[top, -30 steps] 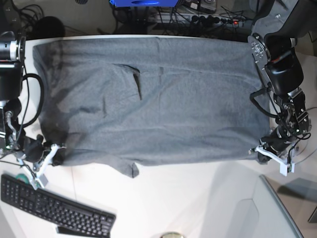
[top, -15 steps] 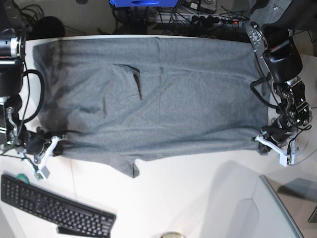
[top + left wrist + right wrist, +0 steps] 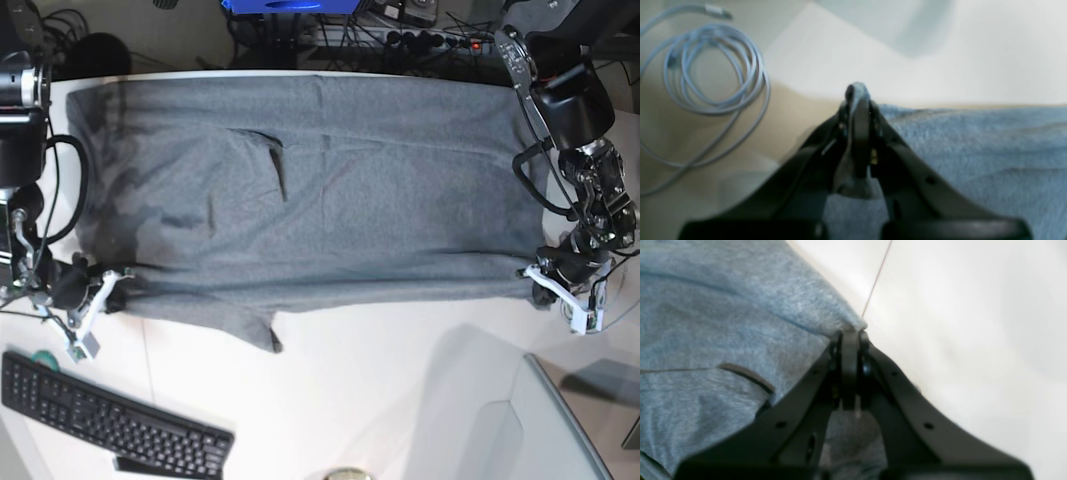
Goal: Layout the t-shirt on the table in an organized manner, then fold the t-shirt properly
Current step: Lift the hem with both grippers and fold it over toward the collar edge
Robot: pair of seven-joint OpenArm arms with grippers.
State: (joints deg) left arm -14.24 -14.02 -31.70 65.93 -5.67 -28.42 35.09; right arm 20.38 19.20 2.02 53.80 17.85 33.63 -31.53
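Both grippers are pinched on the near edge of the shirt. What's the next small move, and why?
Probably draw both arms slightly further apart. The left gripper and right gripper are each shut on a corner of the t-shirt, yet a flap sags onto the table and creases remain near the middle.

A black keyboard [image 3: 110, 415]; a coiled pale cable [image 3: 706, 83] elsewhere.

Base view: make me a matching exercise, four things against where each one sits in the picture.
Things:
1. t-shirt
2. keyboard
3. left gripper
4. right gripper

Places:
A. bottom left corner
B. clamped on the shirt's near edge, right side
C. spread across the table
D. clamped on the shirt's near edge, left side

Pairs: 1-C, 2-A, 3-B, 4-D
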